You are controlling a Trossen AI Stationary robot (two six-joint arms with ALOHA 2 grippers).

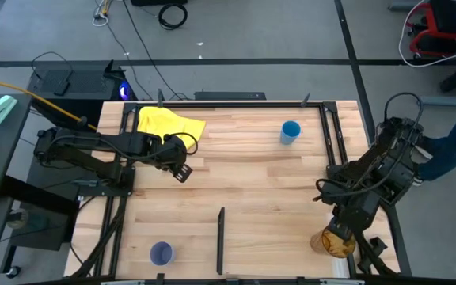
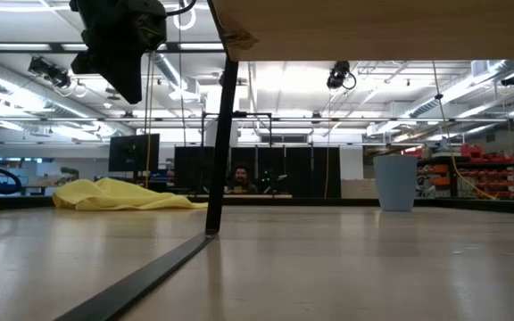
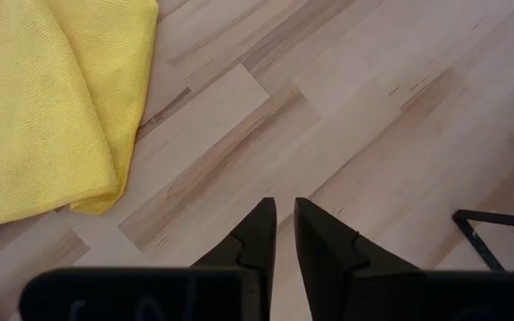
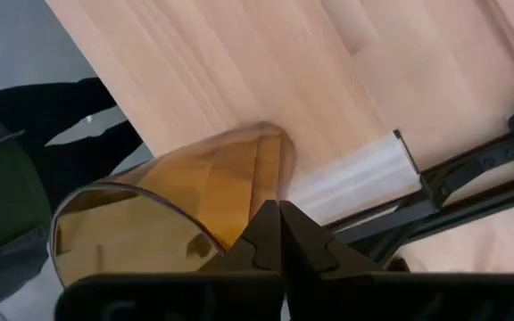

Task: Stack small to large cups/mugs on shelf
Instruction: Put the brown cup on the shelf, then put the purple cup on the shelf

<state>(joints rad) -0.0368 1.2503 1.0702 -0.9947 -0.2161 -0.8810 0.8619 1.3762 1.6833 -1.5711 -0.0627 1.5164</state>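
Amber tumbler [image 4: 186, 214]: nearest the right wrist camera, at the table [image 1: 244, 190] edge, right gripper [image 1: 340, 232] fingers together beside it.
Blue cup [image 1: 290, 131], purple cup [image 1: 161, 253]: well apart, unstacked.
Left gripper [image 3: 284, 223]: nearly closed, empty.
Progress: nothing stacked yet.

High view looks straight down; low view faces level across the table [image 1: 244, 182]; wrist views hover close.

Top-down: wooden table [image 1: 244, 182]. Left gripper [image 1: 182, 171] beside yellow cloth [image 1: 167, 123]. Blue cup [image 1: 290, 131] upright, far right. Lavender cup [image 1: 161, 253] near front edge. Right gripper [image 1: 337, 231] at amber tumbler [image 1: 331, 244], front-right corner.
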